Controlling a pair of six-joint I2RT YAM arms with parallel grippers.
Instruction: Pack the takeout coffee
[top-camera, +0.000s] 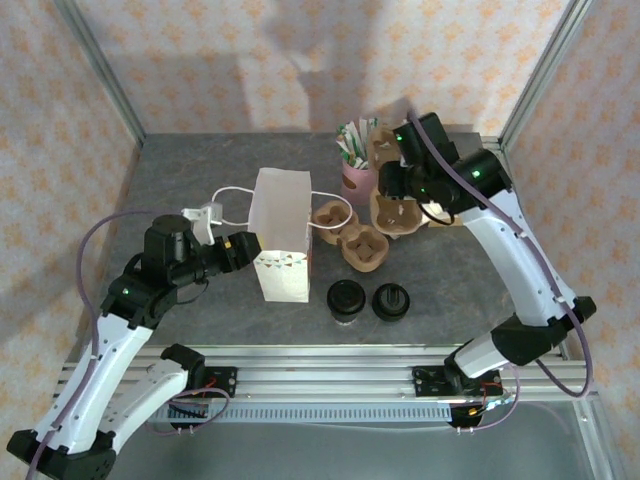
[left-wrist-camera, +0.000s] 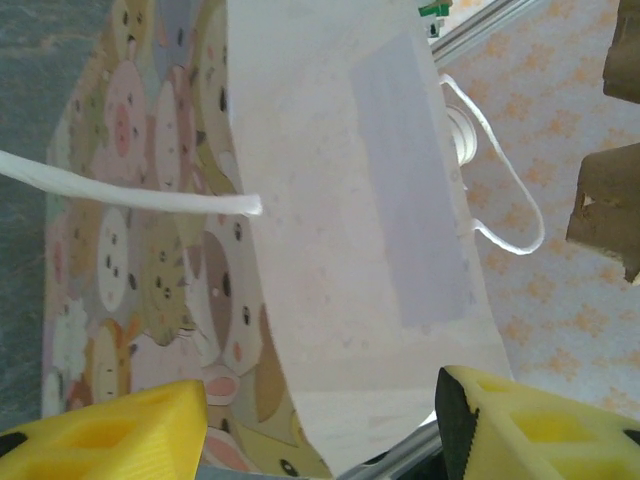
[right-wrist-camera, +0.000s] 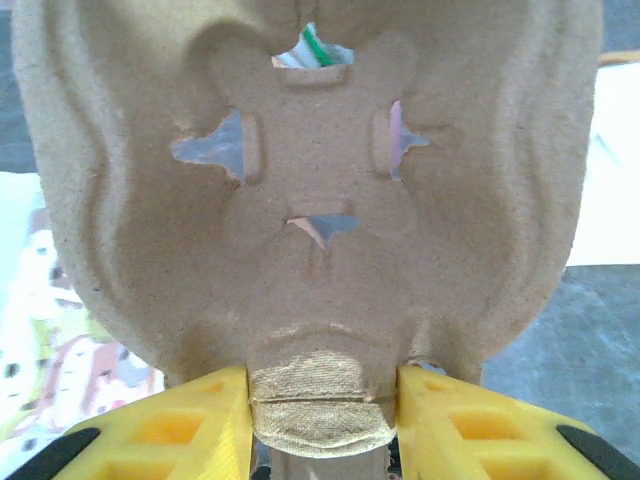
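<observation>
Two arms | left pincer (left-wrist-camera: 320, 400) wide, astride bag (left-wrist-camera: 330, 250) | right pincer (right-wrist-camera: 322, 385) outstretched, clamping carrier (right-wrist-camera: 480, 220)

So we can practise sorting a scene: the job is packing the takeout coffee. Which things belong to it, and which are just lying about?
Belong to the job: takeout coffee; white paper bag; held cup carrier.

Probably just lying about: second cup carrier; loose black lid; pink cup.
</observation>
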